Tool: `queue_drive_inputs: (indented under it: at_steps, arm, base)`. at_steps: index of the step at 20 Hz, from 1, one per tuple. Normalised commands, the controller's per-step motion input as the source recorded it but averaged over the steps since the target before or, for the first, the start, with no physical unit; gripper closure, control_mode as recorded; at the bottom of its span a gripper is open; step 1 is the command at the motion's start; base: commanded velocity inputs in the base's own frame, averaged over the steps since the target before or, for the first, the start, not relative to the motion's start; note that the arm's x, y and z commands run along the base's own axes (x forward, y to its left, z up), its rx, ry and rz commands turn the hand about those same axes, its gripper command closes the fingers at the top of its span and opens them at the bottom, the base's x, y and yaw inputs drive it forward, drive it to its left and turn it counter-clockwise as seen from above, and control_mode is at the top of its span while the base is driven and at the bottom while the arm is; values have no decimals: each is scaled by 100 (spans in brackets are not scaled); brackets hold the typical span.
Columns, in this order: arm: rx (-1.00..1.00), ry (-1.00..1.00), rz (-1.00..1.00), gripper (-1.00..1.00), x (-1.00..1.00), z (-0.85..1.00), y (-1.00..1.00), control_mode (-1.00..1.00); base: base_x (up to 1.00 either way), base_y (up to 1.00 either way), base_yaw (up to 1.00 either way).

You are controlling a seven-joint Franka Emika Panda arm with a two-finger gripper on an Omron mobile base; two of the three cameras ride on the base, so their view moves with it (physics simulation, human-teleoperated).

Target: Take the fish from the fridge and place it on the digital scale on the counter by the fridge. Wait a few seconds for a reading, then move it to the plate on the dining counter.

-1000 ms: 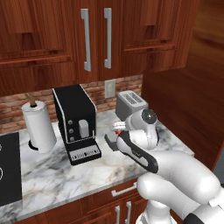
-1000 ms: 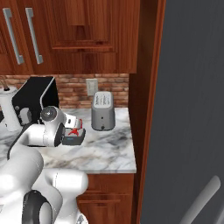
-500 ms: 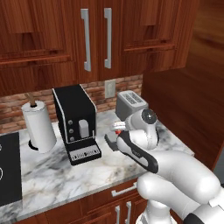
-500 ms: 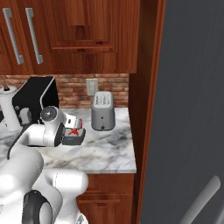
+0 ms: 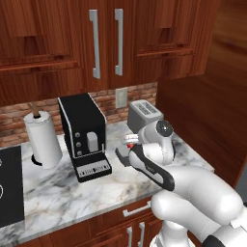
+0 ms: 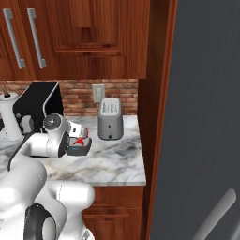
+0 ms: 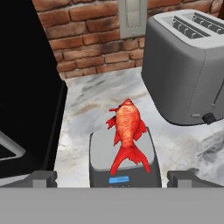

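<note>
**Bystanders on the marble bench**

A silver two-slot toaster (image 5: 144, 115) stands at the back of the marble bench (image 5: 72, 193), against the red brick backsplash (image 6: 79, 96). At its nine o'clock sits a tall black coffee machine (image 5: 83, 135), and further toward nine o'clock a white paper towel roll (image 5: 42, 140) stands upright on its holder. A pale wall outlet (image 5: 120, 98) sits on the brick between machine and toaster. Dark wooden cabinets (image 5: 106, 43) with long silver handles hang at twelve o'clock.

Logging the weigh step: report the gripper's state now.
Gripper: open, holding nothing; the fish lies free on the digital scale between the fingertips.
</note>
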Motion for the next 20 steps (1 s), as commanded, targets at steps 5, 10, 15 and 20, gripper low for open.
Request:
queue_drive_inputs:
  at_steps: [5, 10, 15, 20]
  arm:
    - [0, 0, 0, -100, 0, 0, 0, -100]
    - [0, 0, 0, -100, 0, 0, 0, -100]
    - [0, 0, 0, -100, 0, 0, 0, -100]
    - [0, 0, 0, -100, 0, 0, 0, -100]
  base:
    - [0, 0, 0]
    - [0, 0, 0]
    - [0, 0, 0]
    - [0, 0, 0]
